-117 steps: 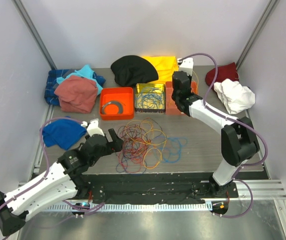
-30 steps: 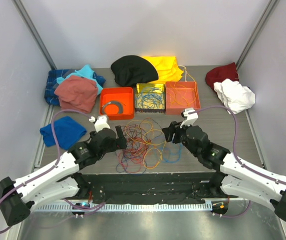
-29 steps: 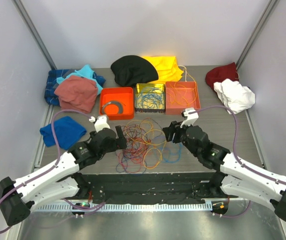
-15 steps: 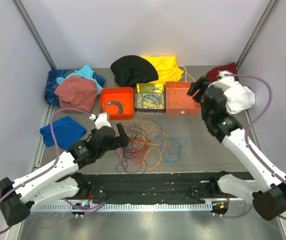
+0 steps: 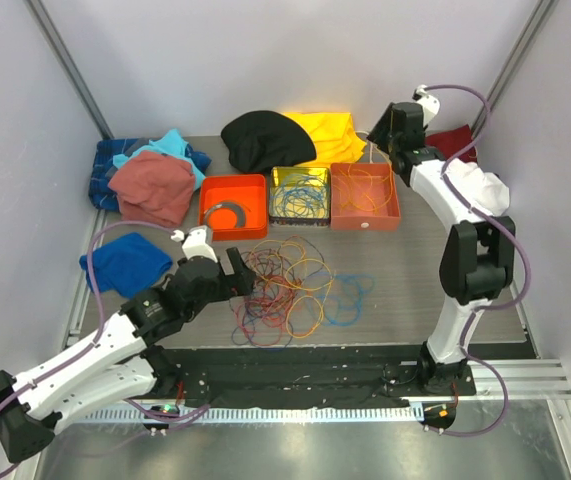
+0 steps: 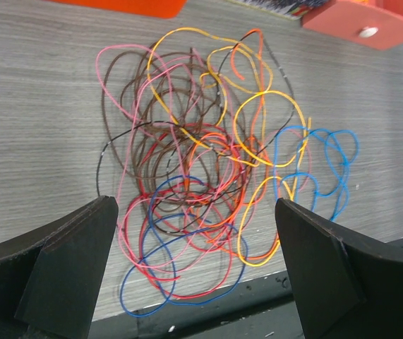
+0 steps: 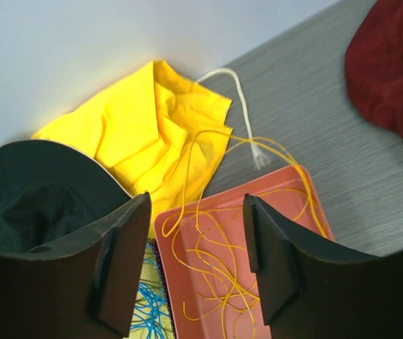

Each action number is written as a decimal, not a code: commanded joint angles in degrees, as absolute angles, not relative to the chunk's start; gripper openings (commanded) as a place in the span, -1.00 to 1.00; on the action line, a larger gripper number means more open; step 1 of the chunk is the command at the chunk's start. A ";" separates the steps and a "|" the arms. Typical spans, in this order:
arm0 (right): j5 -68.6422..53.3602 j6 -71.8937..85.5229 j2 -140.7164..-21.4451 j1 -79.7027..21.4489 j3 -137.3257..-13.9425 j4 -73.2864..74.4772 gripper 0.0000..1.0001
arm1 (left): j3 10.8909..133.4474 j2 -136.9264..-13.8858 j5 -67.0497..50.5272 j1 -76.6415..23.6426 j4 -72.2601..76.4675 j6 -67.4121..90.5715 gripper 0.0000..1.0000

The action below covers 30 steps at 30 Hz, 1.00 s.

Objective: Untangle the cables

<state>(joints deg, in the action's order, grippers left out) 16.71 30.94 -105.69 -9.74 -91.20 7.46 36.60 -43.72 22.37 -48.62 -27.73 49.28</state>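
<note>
Your left arm is folded, its elbow raised and back. The left gripper point(image 5: 240, 272) sits at the left edge of the cables point(image 5: 290, 292), fingers spread wide with nothing between them. Your right arm stands tall and reaches back. The right gripper point(image 5: 377, 133) tips down over the far end of the salmon tray point(image 5: 395, 208), fingers apart, pinching nothing. The cables are thin, glossy loops heaped on the grey grained table point(image 5: 415, 285). Orange strands point(image 7: 215, 272) curl in the tray.

Smooth, plastic-coated cables point(image 6: 187, 176) lie on the matt, grey wood-grain table point(image 6: 39, 106).
</note>
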 commanded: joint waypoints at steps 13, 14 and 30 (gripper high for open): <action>6.07 36.30 -119.00 -8.00 -104.23 6.24 0.42 | 37.18 -49.83 23.99 -48.78 -26.45 47.72 0.99; 5.37 36.56 -119.70 -8.00 -105.28 6.41 0.42 | 37.18 -49.92 23.99 -48.69 -26.54 47.72 0.99; 2.81 38.05 -121.47 -8.09 -103.28 2.31 -0.70 | 36.91 -50.71 23.64 -48.78 -26.19 48.43 0.99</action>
<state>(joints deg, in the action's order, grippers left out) 4.01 37.41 -124.77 -7.97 -104.97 8.01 35.81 -50.63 22.92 -48.62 -27.88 48.80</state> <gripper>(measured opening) 0.295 0.996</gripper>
